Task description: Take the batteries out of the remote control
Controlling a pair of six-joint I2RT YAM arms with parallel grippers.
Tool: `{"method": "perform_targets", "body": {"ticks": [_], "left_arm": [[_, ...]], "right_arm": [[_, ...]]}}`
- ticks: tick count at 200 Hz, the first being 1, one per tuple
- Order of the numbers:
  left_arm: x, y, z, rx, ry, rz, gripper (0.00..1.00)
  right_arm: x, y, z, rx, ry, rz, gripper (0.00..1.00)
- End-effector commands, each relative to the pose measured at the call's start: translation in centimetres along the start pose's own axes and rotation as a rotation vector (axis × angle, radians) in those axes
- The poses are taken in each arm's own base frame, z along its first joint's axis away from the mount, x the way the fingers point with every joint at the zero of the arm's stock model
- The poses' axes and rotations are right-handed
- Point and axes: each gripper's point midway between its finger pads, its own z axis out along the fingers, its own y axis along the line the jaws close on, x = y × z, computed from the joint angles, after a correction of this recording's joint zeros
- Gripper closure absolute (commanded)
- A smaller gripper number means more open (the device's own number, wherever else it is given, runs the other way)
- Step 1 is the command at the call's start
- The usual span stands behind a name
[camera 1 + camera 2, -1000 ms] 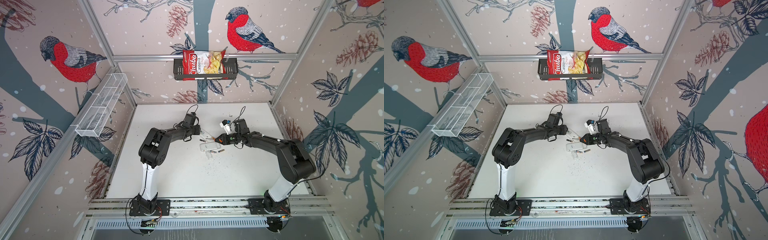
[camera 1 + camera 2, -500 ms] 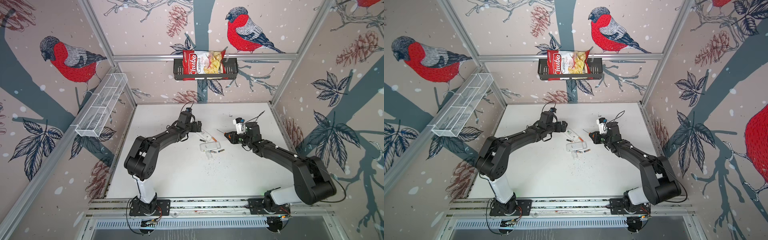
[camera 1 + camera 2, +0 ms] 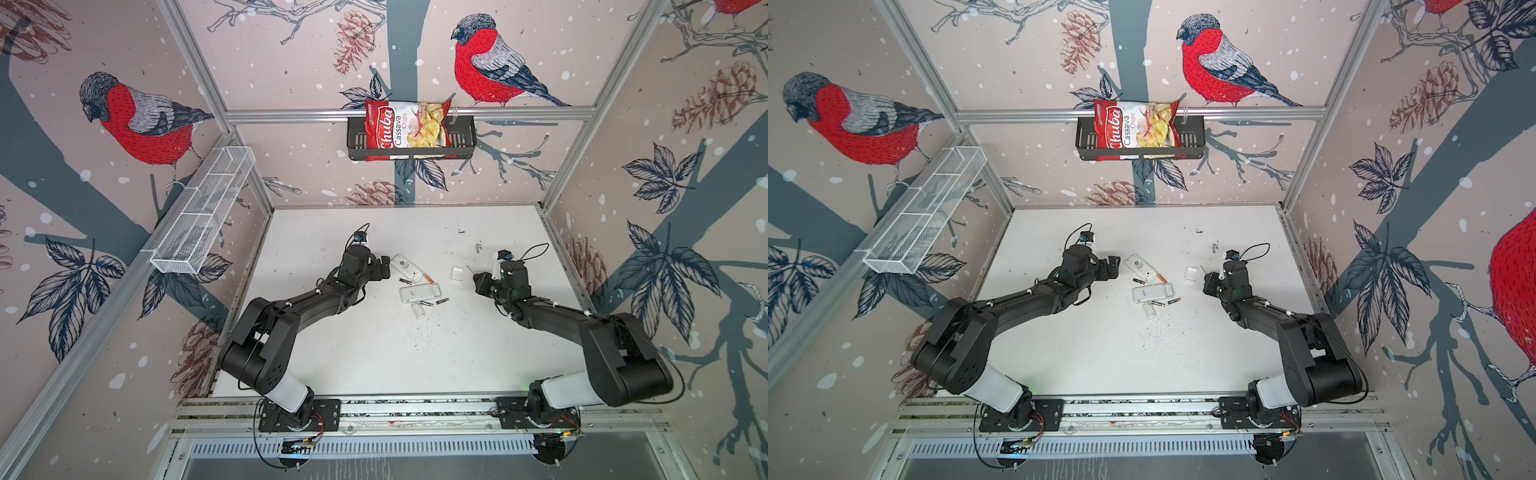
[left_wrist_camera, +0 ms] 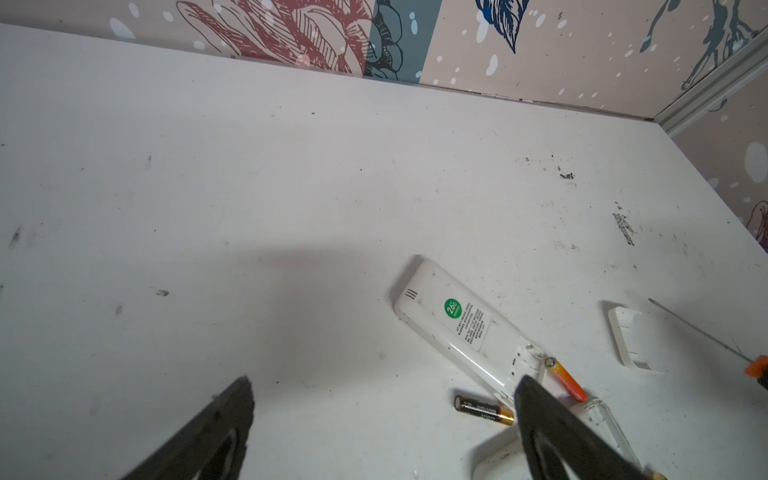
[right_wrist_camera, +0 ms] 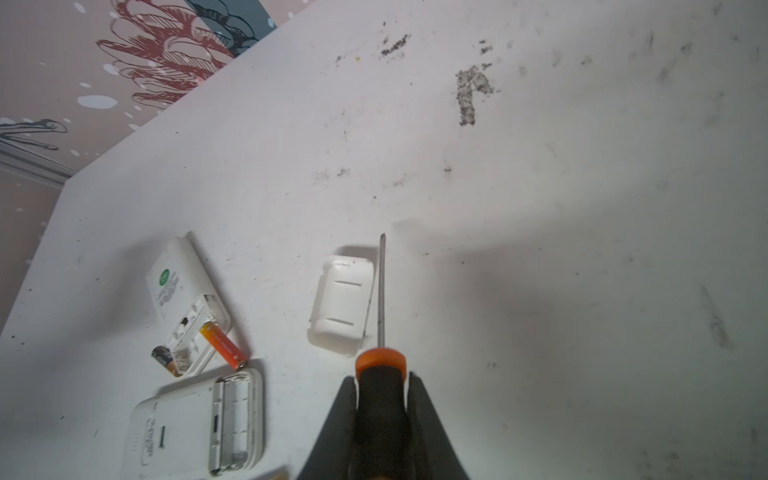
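Two white remotes lie face down mid-table in both top views: one [image 3: 406, 266] [image 4: 461, 328] by my left gripper, the other [image 3: 419, 293] [image 5: 199, 428] with its battery bay empty. Loose batteries lie on the table around them: a dark one [image 4: 484, 409], an orange one [image 4: 567, 380] [image 5: 222, 345] and two more [image 3: 442, 300] [image 3: 426, 304]. My left gripper [image 3: 384, 266] [image 4: 384, 386] stands open and empty just left of the remotes. My right gripper [image 3: 478, 282] [image 5: 381, 380] is shut on the screwdriver [image 5: 380, 407], well right of them.
A white battery cover [image 5: 343, 307] [image 3: 457, 274] lies beside the screwdriver's shaft. Another small white cover [image 3: 419, 311] lies in front of the remotes. A chip bag sits in a black basket [image 3: 465, 137] on the back wall. A wire shelf [image 3: 199, 216] hangs on the left wall.
My left gripper has opened wide and drawn back a little to the left. My right gripper has pulled away to the right with the screwdriver in it.
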Motion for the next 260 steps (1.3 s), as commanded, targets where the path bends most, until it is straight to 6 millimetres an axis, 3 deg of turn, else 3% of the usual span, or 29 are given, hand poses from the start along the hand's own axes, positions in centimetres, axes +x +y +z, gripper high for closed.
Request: {"method": "perform_targets", "body": {"ticks": [1,33,55,84,115,143,192,236,260], "left_arm": [[-1.7,0.8,-0.5,-0.042,-0.089,-0.038,0.03],[-1.4,1.5,-0.9,-0.07,-0.099,-0.054,0.03],[-1.2,1.7,-1.0,-0.075,-0.098,-0.057,0.03],[-0.9,1.7,-0.9,-0.078,-0.091,-0.055,0.03],[-0.7,1.8,-0.7,-0.08,-0.086,-0.057,0.03],[-0.9,1.7,-0.5,-0.078,-0.089,-0.058,0.03],[-0.7,1.7,-0.3,-0.079,-0.08,-0.055,0.03],[-0.2,1.9,-0.2,-0.085,-0.071,-0.054,0.03],[-0.4,1.9,-0.2,-0.084,-0.075,-0.055,0.03]], "right_arm": [[-0.5,-0.6,0.8,0.028,-0.031,0.017,0.98],[1.3,-0.9,2.1,0.044,0.026,0.006,0.96],[1.1,-0.3,1.9,0.032,0.015,-0.011,0.99],[-0.3,2.0,0.0,-0.05,-0.03,-0.046,1.0],[-1.1,5.9,-2.8,-0.156,-0.046,-0.142,1.0],[1.4,9.3,-3.0,-0.29,0.095,-0.211,1.0],[4.9,13.0,-2.9,-0.402,0.224,-0.289,1.0],[6.7,13.4,-1.9,-0.403,0.287,-0.316,1.0],[7.0,12.5,-1.4,-0.357,0.292,-0.326,1.0]]}}
